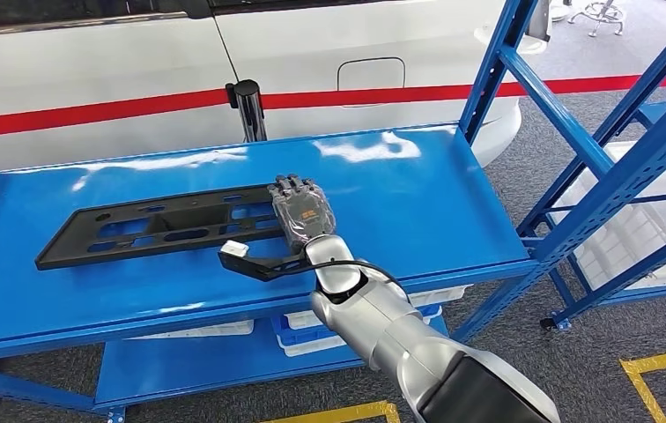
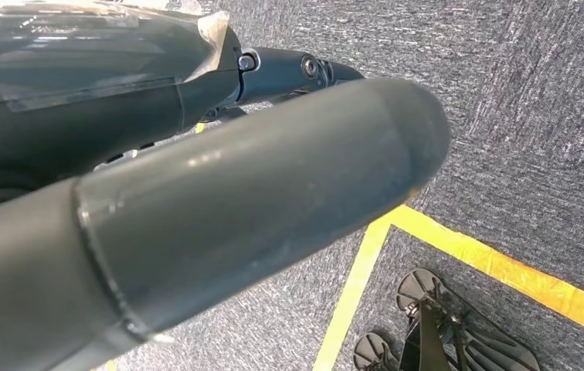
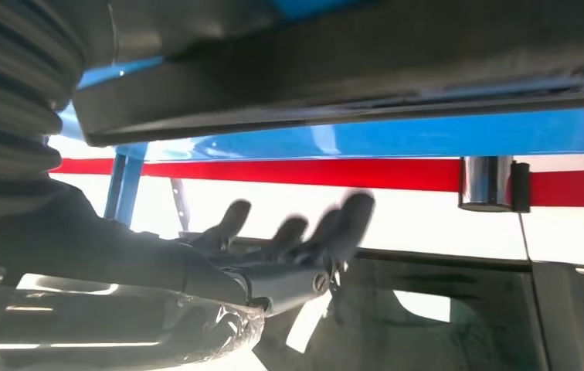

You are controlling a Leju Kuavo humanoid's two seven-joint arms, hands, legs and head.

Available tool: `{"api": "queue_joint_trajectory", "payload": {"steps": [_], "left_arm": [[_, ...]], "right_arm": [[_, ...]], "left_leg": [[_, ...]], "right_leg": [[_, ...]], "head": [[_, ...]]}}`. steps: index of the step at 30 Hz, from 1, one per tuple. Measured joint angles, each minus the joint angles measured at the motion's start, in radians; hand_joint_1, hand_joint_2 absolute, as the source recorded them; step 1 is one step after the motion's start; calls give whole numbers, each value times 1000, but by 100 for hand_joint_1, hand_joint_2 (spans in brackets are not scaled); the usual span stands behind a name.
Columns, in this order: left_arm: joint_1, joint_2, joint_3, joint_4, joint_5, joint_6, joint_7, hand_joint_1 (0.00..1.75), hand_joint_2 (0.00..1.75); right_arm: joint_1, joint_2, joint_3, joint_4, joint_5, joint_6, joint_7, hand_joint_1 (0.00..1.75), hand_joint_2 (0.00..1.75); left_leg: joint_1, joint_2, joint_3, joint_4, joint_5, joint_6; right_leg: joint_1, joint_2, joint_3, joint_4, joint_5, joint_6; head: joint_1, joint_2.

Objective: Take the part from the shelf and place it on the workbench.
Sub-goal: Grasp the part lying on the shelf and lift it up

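Note:
A long black plastic part [image 1: 153, 229] with several cut-outs lies flat on the blue table top [image 1: 418, 203]. My right hand [image 1: 301, 210] is over the part's right end, back of the hand up and fingers stretched forward across it. In the right wrist view the part [image 3: 351, 69] is a dark slab against the blue surface, and the right hand's fingers [image 3: 297, 232] are spread, blurred and apart from it, with nothing between them. My left hand [image 2: 196, 209] hangs over grey carpet and holds nothing.
A white car body [image 1: 92, 79] behind a red barrier belt stands close behind the table. A blue rack frame [image 1: 629, 132] rises at the right. White bins [image 1: 312, 339] sit on the lower shelf. Yellow floor tape [image 1: 664, 370] marks the carpet.

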Motion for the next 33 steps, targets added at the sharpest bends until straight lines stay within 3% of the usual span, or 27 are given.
{"api": "queue_joint_trajectory", "payload": {"steps": [6, 16, 23, 33], "left_arm": [[-1, 0, 17, 0, 14, 13, -27, 0, 0], [2, -10, 50, 0, 21, 90, -103, 0, 0], [16, -23, 63, 0, 19, 78, -268, 0, 0], [17, -22, 80, 5, 23, 78, -297, 0, 0]], "right_arm": [[19, 0, -23, -9, 6, -10, -46, 175, 175], [100, 0, -22, -80, -66, -143, -265, 175, 175], [158, -10, -80, -182, -118, -185, -380, 175, 175], [186, -14, -125, -290, -144, -183, -421, 175, 175]], "left_leg": [[0, 0, 0, 0, 0, 0], [0, 0, 0, 0, 0, 0], [0, 0, 0, 0, 0, 0], [0, 0, 0, 0, 0, 0]], "right_leg": [[0, 0, 0, 0, 0, 0], [0, 0, 0, 0, 0, 0], [0, 0, 0, 0, 0, 0], [0, 0, 0, 0, 0, 0]], "head": [[0, 0], [0, 0], [0, 0], [0, 0]]}}
